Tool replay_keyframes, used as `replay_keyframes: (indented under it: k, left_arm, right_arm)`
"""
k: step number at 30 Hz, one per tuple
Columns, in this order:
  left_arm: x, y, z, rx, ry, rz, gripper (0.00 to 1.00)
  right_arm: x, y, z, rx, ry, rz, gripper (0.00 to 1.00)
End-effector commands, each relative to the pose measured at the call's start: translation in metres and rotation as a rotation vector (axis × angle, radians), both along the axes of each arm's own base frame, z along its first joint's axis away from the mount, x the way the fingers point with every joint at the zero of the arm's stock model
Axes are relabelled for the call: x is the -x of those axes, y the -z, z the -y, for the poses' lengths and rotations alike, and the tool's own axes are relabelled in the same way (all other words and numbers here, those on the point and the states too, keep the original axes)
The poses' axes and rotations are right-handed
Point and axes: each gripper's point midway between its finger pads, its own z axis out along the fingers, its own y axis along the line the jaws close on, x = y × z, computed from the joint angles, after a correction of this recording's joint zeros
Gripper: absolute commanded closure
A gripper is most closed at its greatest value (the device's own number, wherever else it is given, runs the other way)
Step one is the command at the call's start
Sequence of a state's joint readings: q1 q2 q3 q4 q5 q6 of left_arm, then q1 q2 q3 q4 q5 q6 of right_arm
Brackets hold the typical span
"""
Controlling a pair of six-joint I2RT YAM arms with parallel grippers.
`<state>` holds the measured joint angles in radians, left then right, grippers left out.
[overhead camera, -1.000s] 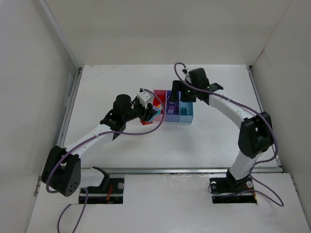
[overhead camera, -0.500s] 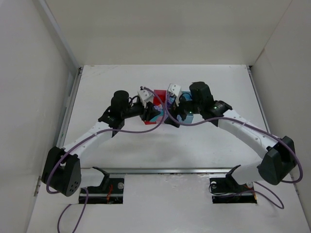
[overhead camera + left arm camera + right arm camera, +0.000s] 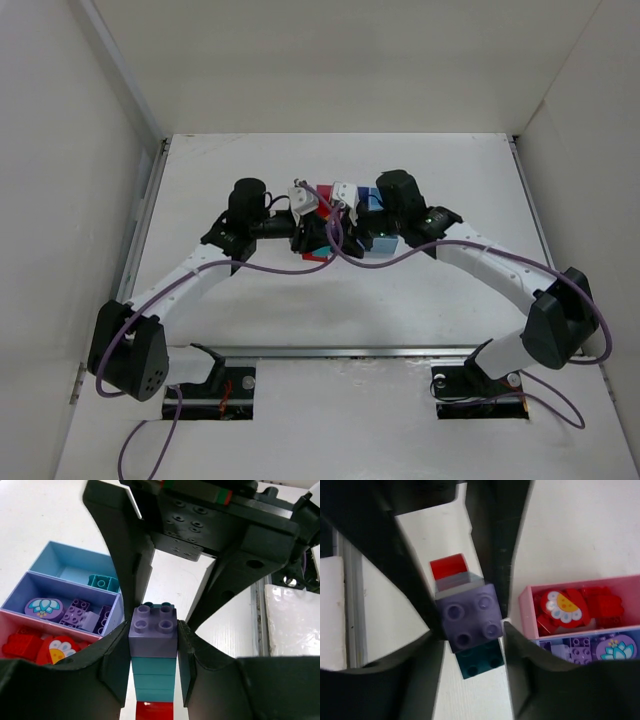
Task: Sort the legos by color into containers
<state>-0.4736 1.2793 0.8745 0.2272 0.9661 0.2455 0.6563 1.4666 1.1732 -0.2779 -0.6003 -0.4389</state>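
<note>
A stack of legos hangs above the table: a purple brick (image 3: pixel 152 630) at the end, teal bricks (image 3: pixel 152 672) below it, and a red brick (image 3: pixel 447 566) at the other end. My left gripper (image 3: pixel 153 645) is shut on the stack's sides. My right gripper (image 3: pixel 470 627) meets it head-on, its fingers closing on either side of the purple brick (image 3: pixel 467 617). Both grippers (image 3: pixel 320 235) sit over the near end of the containers (image 3: pixel 382 246). The pink bin (image 3: pixel 527 610) holds red pieces, the purple bin (image 3: pixel 20 597) purple bricks, and the light blue bin (image 3: pixel 60 562) one teal brick (image 3: pixel 102 582).
White walls enclose the table on three sides. A metal rail (image 3: pixel 360 351) runs along the near edge in front of both arm bases. Purple cables (image 3: pixel 270 268) loop beside the arms.
The right arm swung from over the bins toward the left gripper, and its jaws narrowed around the purple brick. The left gripper kept its hold and shifted slightly toward the bins.
</note>
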Motion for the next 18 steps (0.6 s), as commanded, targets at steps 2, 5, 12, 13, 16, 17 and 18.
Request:
replay_keyframes:
  k: [2,5,12,13,16,17,18]
  left_arm:
    - [0.0118,-0.0296,0.0054,0.049,0.102,0.066,1.00]
    - [0.0118,-0.0296,0.0054,0.049,0.102,0.066,1.00]
    - [0.0134,-0.0300,0.0056,0.051,0.111,0.064,1.00]
    - [0.0134,-0.0300,0.0056,0.051,0.111,0.064,1.00]
    - [0.0134,-0.0300,0.0056,0.051,0.111,0.064,0.77]
    - [0.0123,-0.0320,0.0056,0.048,0.115,0.087,0.63]
    - [0.0126,-0.0304,0.0052,0.043,0.117,0.089,0.35]
  right_arm:
    - [-0.0060,-0.0355,-0.0135,-0.080,-0.042,0.107,0.55]
    - [-0.0041,-0.0353,-0.0121,-0.080,-0.042,0.107,0.66]
    - [-0.0011,-0.0393,-0.0097,-0.087,-0.042,0.115,0.95]
    - [-0.0025,-0.0389,-0.0090,-0.083,-0.034,0.118,1.00]
    - [-0.0021,-0.0388,-0.0067,-0.080,-0.025,0.122,1.00]
    - [-0.0010,-0.0430,-0.0058,-0.086,-0.025,0.131,1.00]
    - [-0.0024,-0.0428,-0.0051,-0.083,-0.017,0.134,1.00]
